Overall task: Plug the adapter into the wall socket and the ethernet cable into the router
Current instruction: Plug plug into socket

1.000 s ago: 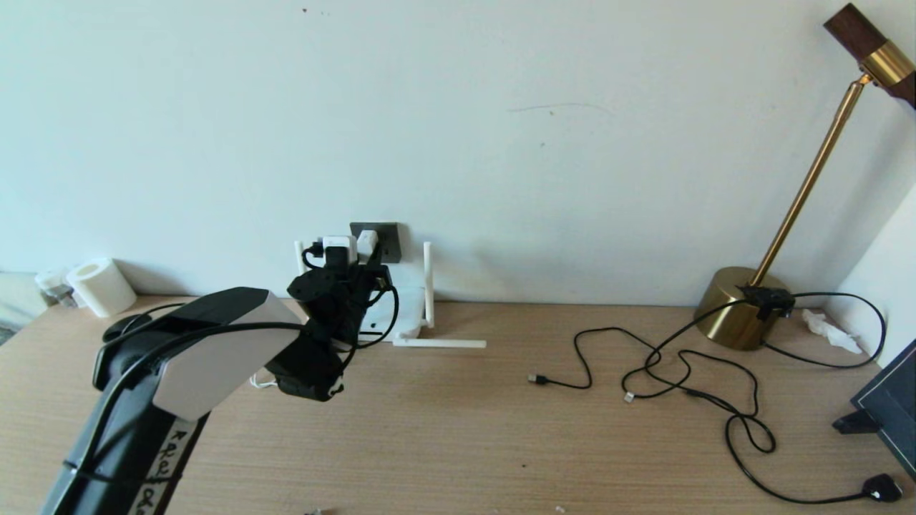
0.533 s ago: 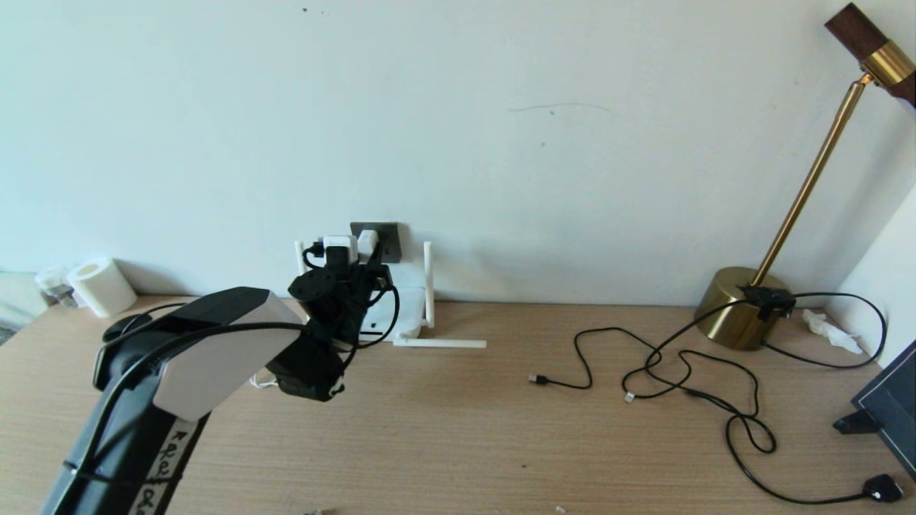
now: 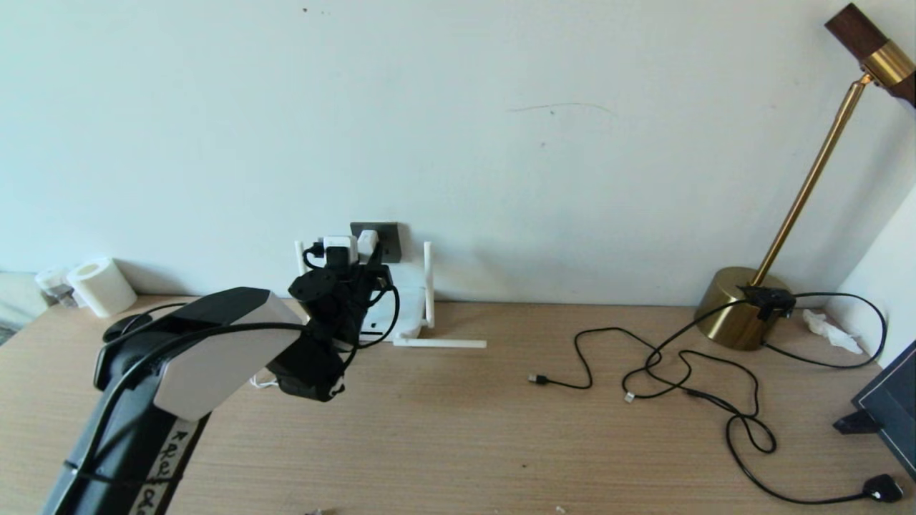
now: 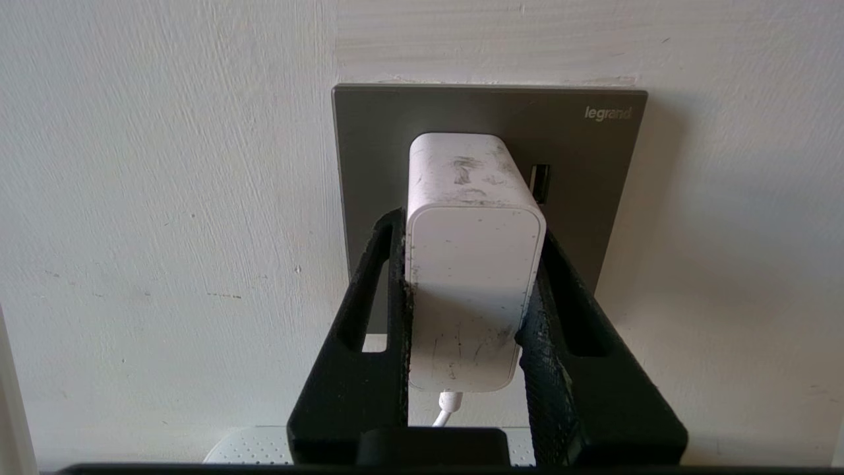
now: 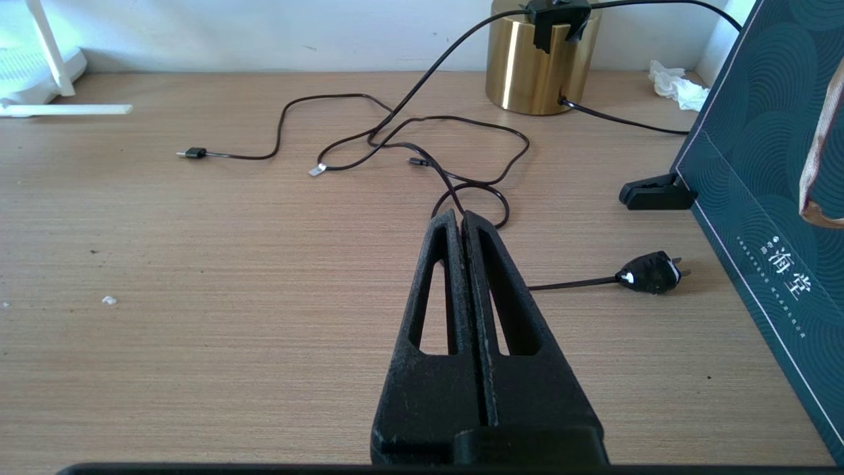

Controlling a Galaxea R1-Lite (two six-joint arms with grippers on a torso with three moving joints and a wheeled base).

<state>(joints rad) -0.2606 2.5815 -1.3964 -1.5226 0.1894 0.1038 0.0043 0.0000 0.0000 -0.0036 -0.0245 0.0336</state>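
Observation:
My left gripper (image 4: 469, 231) is shut on the white adapter (image 4: 475, 264), one black finger on each side. The adapter's front is against the dark grey wall socket (image 4: 593, 171), and its white cord hangs from its rear. In the head view the adapter (image 3: 366, 243) sits on the socket (image 3: 390, 239), just above the white router (image 3: 408, 315). The ethernet cable (image 3: 673, 357) lies coiled on the desk to the right, its clear connector (image 5: 316, 170) free. My right gripper (image 5: 460, 216) is shut and empty above the desk, close to a cable loop.
One router antenna (image 3: 439, 343) lies flat on the desk. A thin black cable with a small black plug (image 3: 534, 379) lies mid-desk. A brass lamp (image 3: 737, 307), a dark box (image 3: 887, 408) and a black mains plug (image 3: 882, 488) are at the right. A tissue roll (image 3: 104, 286) stands far left.

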